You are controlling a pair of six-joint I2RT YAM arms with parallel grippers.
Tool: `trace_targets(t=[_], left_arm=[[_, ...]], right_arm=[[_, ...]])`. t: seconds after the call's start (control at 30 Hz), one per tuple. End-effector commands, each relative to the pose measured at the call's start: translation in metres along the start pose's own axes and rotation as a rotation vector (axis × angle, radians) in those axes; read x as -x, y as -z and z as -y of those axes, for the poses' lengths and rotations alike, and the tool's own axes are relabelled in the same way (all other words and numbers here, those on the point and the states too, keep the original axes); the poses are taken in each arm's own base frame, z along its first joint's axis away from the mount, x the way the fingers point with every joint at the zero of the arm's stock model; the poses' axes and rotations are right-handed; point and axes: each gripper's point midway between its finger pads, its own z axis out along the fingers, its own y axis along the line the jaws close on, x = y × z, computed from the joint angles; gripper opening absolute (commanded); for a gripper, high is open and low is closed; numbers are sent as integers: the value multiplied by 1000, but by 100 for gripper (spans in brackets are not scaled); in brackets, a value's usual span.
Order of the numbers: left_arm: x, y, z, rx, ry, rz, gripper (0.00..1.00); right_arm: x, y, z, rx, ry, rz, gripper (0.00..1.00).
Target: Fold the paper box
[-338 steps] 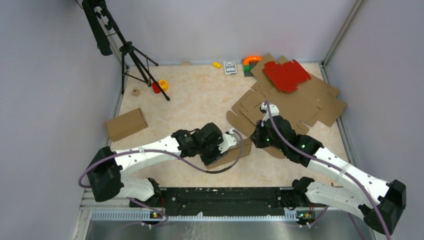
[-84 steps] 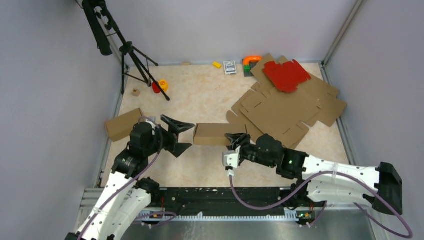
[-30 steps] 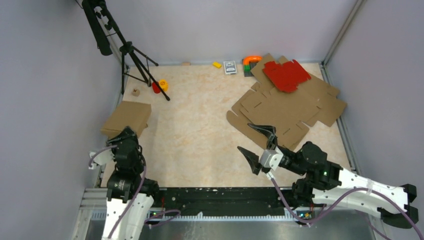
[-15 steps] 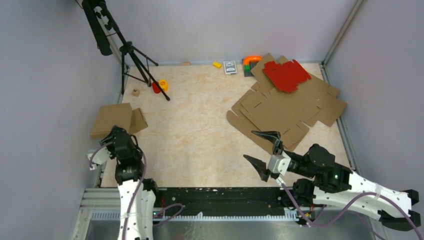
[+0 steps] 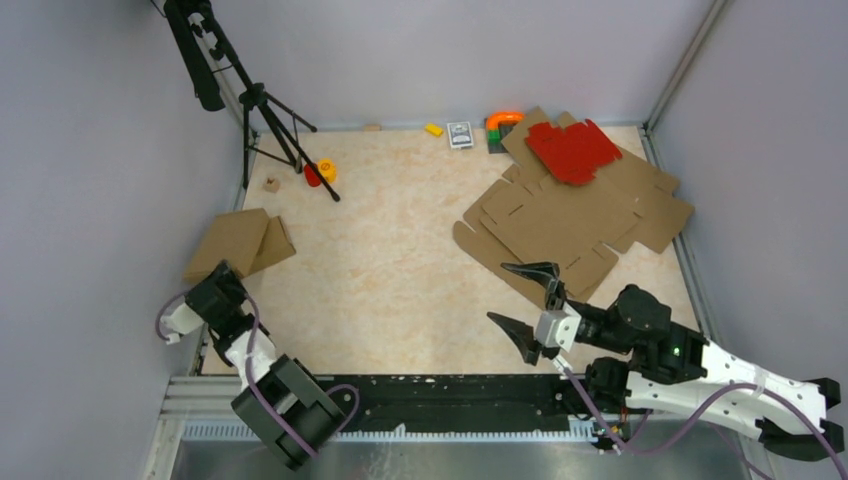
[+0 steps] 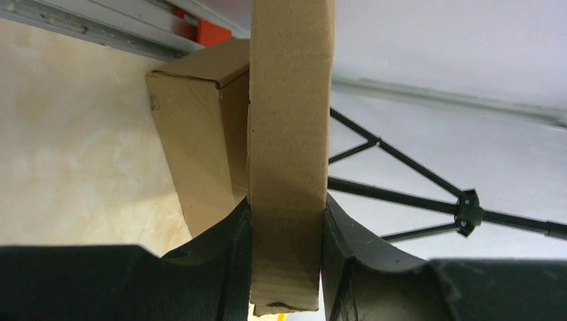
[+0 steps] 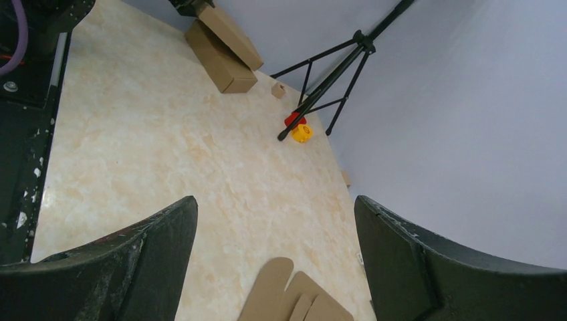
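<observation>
Far left edge of the tabletop (image 5: 400, 260), and the left pincer (image 6: 286, 227) is clamped on the paper box (image 6: 289, 134), a black finger pressed to each side of the folded brown cardboard. In the overhead view the box is tilted up, right by the side wall. Just beside it lies a second folded box (image 5: 272, 244); whether the two touch, I can't tell. Over on the right, the right pincer (image 5: 505, 295) hovers with its fingers spread wide, nothing between them, near the edge of the flat brown cardboard sheets (image 5: 570, 215). A red die-cut sheet (image 5: 572, 150) lies on top of that pile, and a tripod (image 5: 265, 110) stands far left.
</observation>
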Motion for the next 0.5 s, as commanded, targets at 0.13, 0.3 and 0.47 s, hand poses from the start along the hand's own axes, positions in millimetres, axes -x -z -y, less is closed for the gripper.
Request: trace_targets(t=[0.13,0.3,0.47], left_arm=[[9,3,0,52,-120,-76,31],[23,1,-6,126,-128,-5,64],[15,0,3,183,-203,-89,99]], right_arm=[[29,-7,13,5,10,68,86],[31,-12,13,9,2,76,86],[26,-15,14,-1,-38,46,86]])
